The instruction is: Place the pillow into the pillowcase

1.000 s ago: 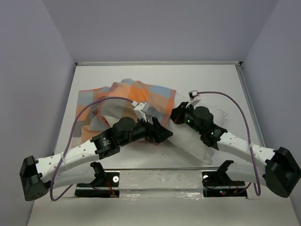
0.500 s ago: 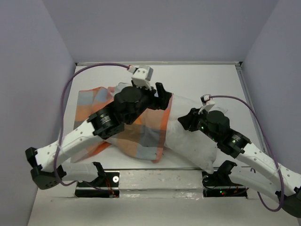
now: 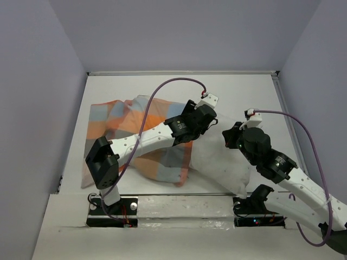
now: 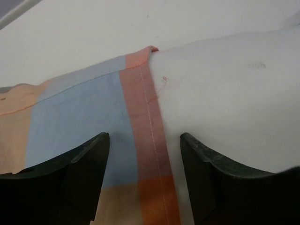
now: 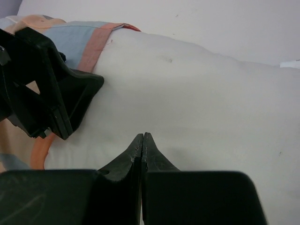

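- One large, plump white fabric pillow lies on the white table, right of centre.
- One thin fabric pillowcase in orange, light-blue and grey-tan checks lies spread to the left of centre, its left part flat and rumpled on the table.
- The pillowcase is the only container. Its orange stitched hem lies across the pillow, covering the pillow's left part. The pillow's right part sticks out bare. The fabric hides how far in the pillow reaches.
- Two white robot arms with black wrists reach over the table, each carrying a purple cable.
- The left gripper is over the hem at the far edge of the pillow. Its two black fingers are spread wide, one over the light-blue check and one over the bare pillow. It grips nothing.
- The right gripper is over the bare middle of the pillow, just beside the left one. Its two fingers are pressed together, tip to tip. They pinch no fabric.
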